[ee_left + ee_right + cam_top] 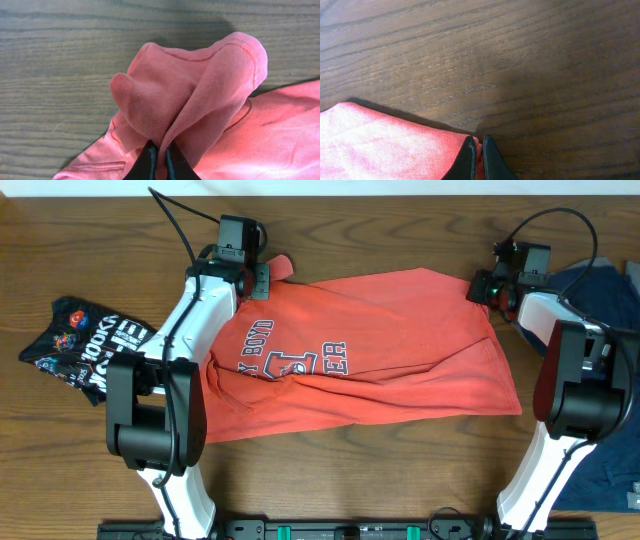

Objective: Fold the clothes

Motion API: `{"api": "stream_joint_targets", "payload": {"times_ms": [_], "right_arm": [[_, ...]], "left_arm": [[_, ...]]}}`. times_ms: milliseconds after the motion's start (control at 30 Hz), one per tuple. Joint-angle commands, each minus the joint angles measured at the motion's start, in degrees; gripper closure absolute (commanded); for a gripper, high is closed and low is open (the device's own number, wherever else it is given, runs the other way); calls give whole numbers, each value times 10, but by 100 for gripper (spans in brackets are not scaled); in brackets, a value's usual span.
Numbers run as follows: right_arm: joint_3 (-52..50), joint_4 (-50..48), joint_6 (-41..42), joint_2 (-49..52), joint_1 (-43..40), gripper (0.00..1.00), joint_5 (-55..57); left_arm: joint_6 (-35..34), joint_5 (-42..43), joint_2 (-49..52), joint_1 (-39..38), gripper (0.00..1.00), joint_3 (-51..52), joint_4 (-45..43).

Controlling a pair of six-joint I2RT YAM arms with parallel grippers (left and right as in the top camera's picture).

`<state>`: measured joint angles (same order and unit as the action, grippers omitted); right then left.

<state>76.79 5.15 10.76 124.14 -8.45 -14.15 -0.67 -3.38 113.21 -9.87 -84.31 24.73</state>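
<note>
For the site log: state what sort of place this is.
Probably a robot test bench: left arm and right arm at a wooden table, a trailing cable, a red T-shirt spread out.

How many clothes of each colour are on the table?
red shirt: 1
black shirt: 1
navy garment: 1
Total: 3

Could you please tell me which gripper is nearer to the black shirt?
Left. The left gripper pinches the red shirt at the corner toward the black shirt; the right gripper holds the opposite corner, farther away.
</note>
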Motion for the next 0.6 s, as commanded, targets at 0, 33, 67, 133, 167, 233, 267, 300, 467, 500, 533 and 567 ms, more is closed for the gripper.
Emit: {"api": "stream_joint_targets", "payload": {"times_ms": [0,33,67,133,167,233,267,300,467,500,533,567], "right_arm": [[3,16,14,2,-5,99,9],[3,17,14,-5,-7,99,9],[4,19,14,-14,-11,99,10],[4,26,14,-32,-17,99,10],[4,33,12,-42,-18,99,12],[4,50,5,-60,-18,99,17],[4,61,-3,-69,-18,99,17],[4,74,-10,-78,-17,99,18],[4,138,-17,-115,-16,99,19],[4,150,-17,-122,-16,99,19],[4,164,-21,-129,-16,99,17],[4,176,-23,-136,-16,99,17]], "left_arm": [[-5,-1,2,3,94,-10,6],[-5,-1,2,3,94,-10,6],[-5,-1,2,3,94,-10,5],[-5,-1,1,3,94,-10,5],[-5,-1,1,3,94,-10,6],[-6,-1,1,3,94,-10,9],[-8,-1,1,3,94,-10,10],[-13,0,1,3,94,-10,14],[-23,-1,-2,3,94,-10,52],[-30,-1,-4,4,94,-10,66],[-39,0,-8,6,94,-10,81],[-45,0,-12,7,94,-10,95]]}}
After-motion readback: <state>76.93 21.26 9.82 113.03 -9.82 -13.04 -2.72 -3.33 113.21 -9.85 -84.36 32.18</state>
